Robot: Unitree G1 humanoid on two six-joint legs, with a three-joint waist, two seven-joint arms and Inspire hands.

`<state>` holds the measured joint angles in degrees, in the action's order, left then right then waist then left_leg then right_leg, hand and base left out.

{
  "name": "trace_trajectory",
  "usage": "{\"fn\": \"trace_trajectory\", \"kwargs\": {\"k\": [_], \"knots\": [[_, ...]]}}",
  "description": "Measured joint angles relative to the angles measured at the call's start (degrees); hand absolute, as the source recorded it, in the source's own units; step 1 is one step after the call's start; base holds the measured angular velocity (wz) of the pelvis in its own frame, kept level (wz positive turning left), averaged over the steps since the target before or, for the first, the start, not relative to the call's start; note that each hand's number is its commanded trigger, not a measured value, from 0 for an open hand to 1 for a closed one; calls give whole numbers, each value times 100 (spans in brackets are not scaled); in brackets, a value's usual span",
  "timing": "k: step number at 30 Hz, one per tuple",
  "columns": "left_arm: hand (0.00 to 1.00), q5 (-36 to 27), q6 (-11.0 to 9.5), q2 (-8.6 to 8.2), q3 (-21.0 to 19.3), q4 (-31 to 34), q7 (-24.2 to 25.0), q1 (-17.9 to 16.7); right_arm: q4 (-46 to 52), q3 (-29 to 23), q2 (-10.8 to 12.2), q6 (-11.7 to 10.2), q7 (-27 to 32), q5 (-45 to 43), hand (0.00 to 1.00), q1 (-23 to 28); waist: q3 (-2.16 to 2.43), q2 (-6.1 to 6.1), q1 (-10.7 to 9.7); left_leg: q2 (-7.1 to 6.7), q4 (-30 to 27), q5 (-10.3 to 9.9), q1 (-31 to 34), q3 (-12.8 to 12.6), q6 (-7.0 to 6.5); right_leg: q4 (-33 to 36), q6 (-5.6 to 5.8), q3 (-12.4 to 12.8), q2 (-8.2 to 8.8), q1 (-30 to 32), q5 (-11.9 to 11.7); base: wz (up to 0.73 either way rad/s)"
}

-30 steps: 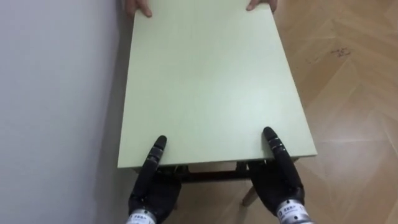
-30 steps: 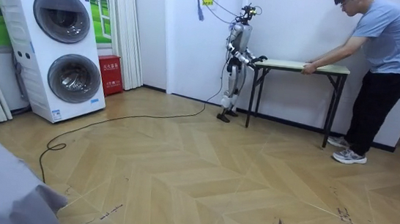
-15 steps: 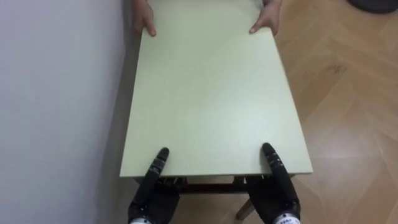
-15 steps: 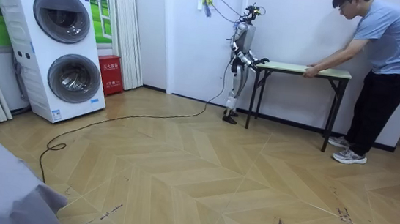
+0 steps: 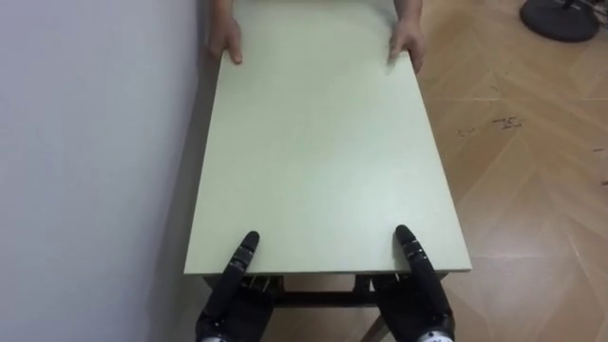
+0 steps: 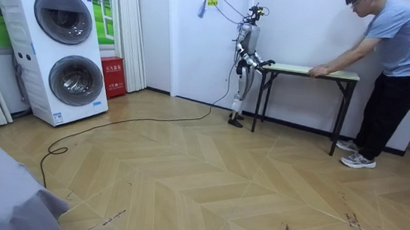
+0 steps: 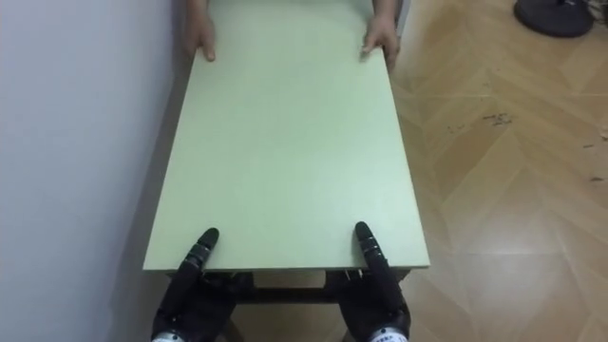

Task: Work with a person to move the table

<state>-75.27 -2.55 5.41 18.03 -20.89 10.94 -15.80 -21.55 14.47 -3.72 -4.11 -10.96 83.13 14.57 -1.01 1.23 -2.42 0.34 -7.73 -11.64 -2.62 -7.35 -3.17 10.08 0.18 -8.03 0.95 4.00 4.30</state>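
The table (image 5: 323, 152) has a pale green top and dark legs, and its long left side runs along a white wall. My left hand (image 5: 241, 261) and right hand (image 5: 412, 258) clamp its near edge, with thumbs lying on top and the rest of each hand under the edge. About midway along a person's hands (image 5: 226, 40) (image 5: 407, 43) grip the two long sides. In the room view I stand upright at the table's (image 6: 307, 67) left end, and the person (image 6: 395, 58) leans over its right end.
The wall (image 5: 95, 142) lies close on my left. Wooden floor (image 5: 532, 190) spreads to the right, with a dark round base (image 5: 560, 17) at the far right. A stacked washer and dryer (image 6: 68, 49) and a red box (image 6: 111, 76) stand well away.
The eye view has shifted, so the person's hands and forearms show further down the picture. In the room view the table and I have edged slightly to that view's right.
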Motion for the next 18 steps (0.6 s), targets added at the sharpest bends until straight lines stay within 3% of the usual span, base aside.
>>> {"fn": "trace_trajectory", "kwargs": {"k": [5,10,18], "knots": [[0,771,-12,195,14,-263,301,46,-119,16,-91,47,-474,-237,0,7,-3,5,-21,-1,11,-1,-38,-35,0,-22,0,0,3,-31,0,-1],[0,1075,7,191,22,-433,370,103,-176,51,-186,46,-692,-429,0,2,-27,51,17,6,31,-22,-101,-33,2,-29,3,-12,-3,-92,2,0],[0,1247,42,193,42,-509,500,119,-236,62,-242,58,-881,-482,0,4,-25,52,97,21,11,-27,-97,-34,13,-28,3,-51,-7,-92,2,0]]}}
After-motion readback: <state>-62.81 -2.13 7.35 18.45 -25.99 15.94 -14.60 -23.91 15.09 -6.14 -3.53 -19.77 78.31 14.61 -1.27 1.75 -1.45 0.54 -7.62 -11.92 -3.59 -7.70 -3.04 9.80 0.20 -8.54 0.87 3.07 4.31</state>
